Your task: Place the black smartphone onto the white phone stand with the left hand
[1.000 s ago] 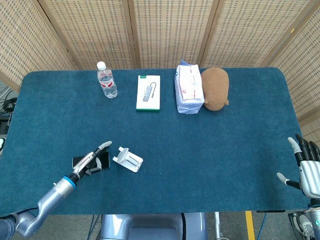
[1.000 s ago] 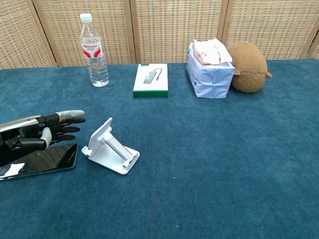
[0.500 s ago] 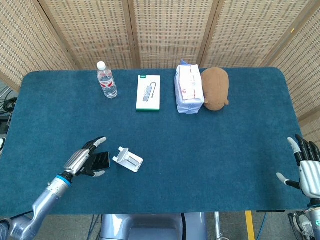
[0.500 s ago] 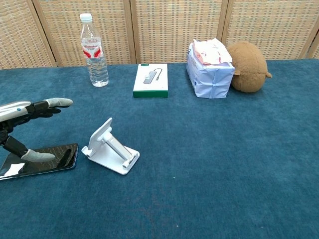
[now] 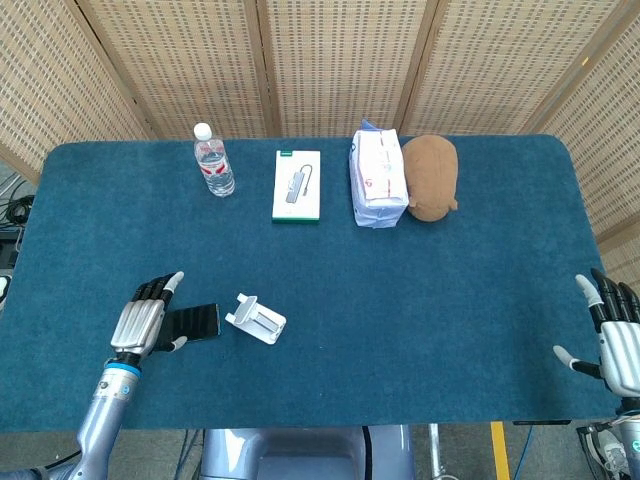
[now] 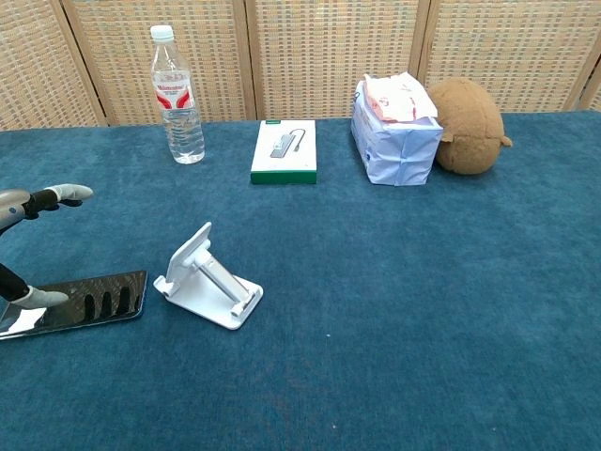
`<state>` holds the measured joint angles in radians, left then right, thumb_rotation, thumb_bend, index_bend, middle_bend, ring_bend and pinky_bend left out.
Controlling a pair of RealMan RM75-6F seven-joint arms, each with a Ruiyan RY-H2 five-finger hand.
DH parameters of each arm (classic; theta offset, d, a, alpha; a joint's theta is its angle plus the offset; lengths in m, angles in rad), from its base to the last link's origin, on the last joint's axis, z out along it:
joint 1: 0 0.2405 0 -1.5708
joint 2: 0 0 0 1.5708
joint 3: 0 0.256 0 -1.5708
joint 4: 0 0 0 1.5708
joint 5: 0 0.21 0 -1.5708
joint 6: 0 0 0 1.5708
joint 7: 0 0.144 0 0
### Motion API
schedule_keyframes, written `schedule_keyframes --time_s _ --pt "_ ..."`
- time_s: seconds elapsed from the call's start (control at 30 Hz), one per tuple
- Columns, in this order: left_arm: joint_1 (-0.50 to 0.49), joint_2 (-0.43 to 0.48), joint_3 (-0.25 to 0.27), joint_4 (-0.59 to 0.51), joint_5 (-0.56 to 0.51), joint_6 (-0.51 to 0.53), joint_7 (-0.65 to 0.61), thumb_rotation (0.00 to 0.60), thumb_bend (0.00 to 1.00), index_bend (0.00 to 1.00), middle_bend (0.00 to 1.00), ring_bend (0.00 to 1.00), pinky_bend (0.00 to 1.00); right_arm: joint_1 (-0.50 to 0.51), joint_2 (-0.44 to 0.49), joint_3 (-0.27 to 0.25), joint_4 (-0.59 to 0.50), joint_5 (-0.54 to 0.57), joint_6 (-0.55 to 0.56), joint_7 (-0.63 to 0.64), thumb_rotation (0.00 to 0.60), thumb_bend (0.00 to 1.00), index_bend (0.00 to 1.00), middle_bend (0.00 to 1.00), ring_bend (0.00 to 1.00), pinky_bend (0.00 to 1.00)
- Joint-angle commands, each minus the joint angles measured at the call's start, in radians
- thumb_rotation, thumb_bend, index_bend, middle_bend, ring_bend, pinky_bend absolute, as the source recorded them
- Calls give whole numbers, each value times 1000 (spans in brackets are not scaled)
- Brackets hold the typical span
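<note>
The black smartphone (image 5: 197, 322) lies flat on the blue table, just left of the white phone stand (image 5: 256, 319). My left hand (image 5: 145, 315) hovers over the phone's left end with its fingers stretched out and apart, holding nothing. In the chest view the phone (image 6: 84, 302) mirrors the fingers above it. Only a fingertip and the thumb of the left hand (image 6: 42, 197) show at the left edge, the thumb low by the phone's left end. The stand (image 6: 208, 278) is bare, its back plate tilted to the left. My right hand (image 5: 615, 340) is open at the table's right edge.
A water bottle (image 5: 213, 163), a white-and-green box (image 5: 297, 186), a white tissue pack (image 5: 378, 178) and a brown plush toy (image 5: 431, 176) stand in a row at the back. The blue cloth table (image 5: 420, 300) stretches wide to the right of the stand.
My left hand has drawn back to the left, away from the stand, and its fingers have straightened off the phone. The phone and stand have not moved. The right hand is still.
</note>
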<state>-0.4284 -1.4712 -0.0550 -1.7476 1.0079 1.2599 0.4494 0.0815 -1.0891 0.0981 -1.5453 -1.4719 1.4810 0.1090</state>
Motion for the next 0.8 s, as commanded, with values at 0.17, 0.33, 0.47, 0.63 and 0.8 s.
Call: schedule_keyframes --time_s 0.17,0.33,0.47,0.63,0.8 --pt "-7 -14 -14 -6 -88 -48 57 600 122 138 152 130 98 0 0 1 0 2 -1 1 600 0 0 0 0 0" --pt "-15 -25 -15 6 -125 -58 86 600 129 162 169 147 119 0 1 0 0 1 -1 2 600 0 0 0 0 0" --pt "-21 -37 -18 21 -145 -69 93 600 149 170 173 149 119 0 1 0 1 2 -3 4 600 0 0 0 0 0" --pt "-29 -61 -27 47 -164 -63 109 600 155 189 189 162 119 2 1 0 3 4 -6 7 600 0 0 0 0 0" --pt "-33 -81 -30 67 -175 -62 119 600 156 203 198 171 119 3 1 0 4 6 -10 8 600 0 0 0 0 0"
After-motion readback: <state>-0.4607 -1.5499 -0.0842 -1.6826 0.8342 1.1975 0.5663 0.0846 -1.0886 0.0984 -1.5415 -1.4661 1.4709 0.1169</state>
